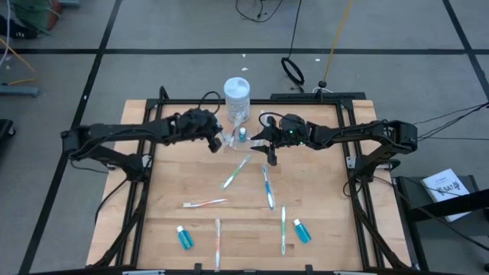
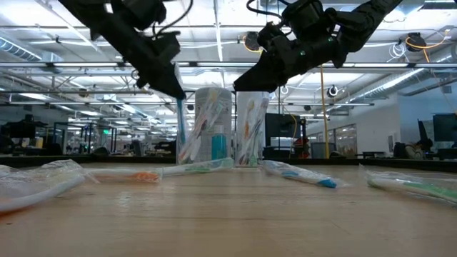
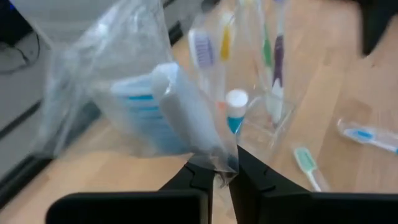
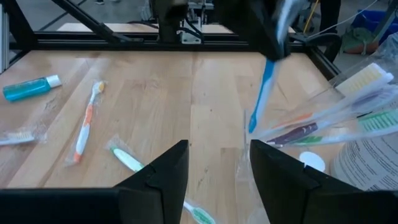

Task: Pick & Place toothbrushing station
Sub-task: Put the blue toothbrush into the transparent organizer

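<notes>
Several wrapped toothbrushes (image 1: 236, 171) lie scattered over the wooden table (image 1: 168, 176), along with two small blue bottles, one (image 1: 184, 237) near the front left and one (image 1: 301, 231) near the front right. In the high view, one wrapped brush with blue ends (image 1: 268, 188) lies at mid-table, an orange-and-white one (image 1: 205, 202) to its left, and two more (image 1: 218, 243) (image 1: 283, 229) near the front edge. A white cylindrical lidded jar (image 1: 237, 97) stands at the rear centre of the table, just behind the work area.

The toothbrushing station (image 2: 248, 128), a clear plastic holder, stands upright on the table just in front of the jar, between the two grippers. It holds wrapped toothbrushes, and a small blue bottle with a white cap (image 1: 242, 134) stands in or against it; which cannot be told.

The left arm reaches in from the left side, its left gripper (image 1: 218, 143) just left of the station. Its fingers (image 3: 193, 180) are pressed together on a crinkled clear wrapper (image 3: 124, 81) containing a blue-and-white brush head (image 3: 163, 112), lifted clear of the table.

The right arm reaches in from the right side, its right gripper (image 1: 269, 145) hovering just right of the station, raised above the table. Its fingers (image 4: 163, 171) are spread apart with nothing between them. A blue-handled toothbrush (image 4: 262, 93) hangs steeply tilted ahead of this gripper.
</notes>
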